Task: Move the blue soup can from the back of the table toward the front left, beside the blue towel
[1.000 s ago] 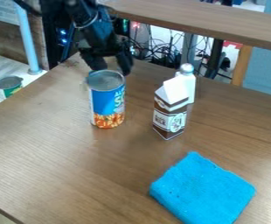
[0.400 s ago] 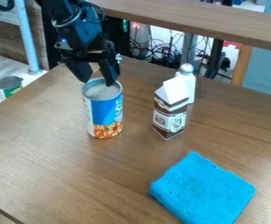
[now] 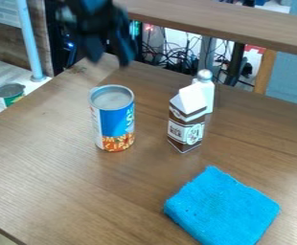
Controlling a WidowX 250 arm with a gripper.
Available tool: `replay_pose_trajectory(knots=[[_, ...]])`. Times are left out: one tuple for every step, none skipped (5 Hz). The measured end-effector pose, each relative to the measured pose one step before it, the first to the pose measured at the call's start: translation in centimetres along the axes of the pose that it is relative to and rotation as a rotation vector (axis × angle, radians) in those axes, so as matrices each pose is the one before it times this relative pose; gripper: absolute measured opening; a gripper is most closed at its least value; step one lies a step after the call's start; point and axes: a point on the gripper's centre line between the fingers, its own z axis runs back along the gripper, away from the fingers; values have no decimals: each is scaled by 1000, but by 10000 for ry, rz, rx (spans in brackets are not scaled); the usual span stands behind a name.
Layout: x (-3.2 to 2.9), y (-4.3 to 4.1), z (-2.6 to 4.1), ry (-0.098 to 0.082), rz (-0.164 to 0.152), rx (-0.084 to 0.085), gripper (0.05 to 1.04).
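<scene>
A: State the gripper condition.
B: Open; jaws apart.
A: Locate the can.
B: Upright on the table, camera side of the gripper, not touching it.
A: Other items?
B: Carton, right of the gripper in the camera view; blue cloth, farther off.

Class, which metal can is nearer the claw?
The blue-labelled can on the brown wooden table; the green-labelled can stands farther off, on the pale counter.

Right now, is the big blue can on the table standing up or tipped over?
Upright: the can stands on its base on the table, with its round lid facing up.
</scene>
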Motion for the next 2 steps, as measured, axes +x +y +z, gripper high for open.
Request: replay_pose_trajectory(knots=[[3348,-538,2831,-1421,-630,129,1005],[1844,2378,-3018,100,-43,627,1004]])
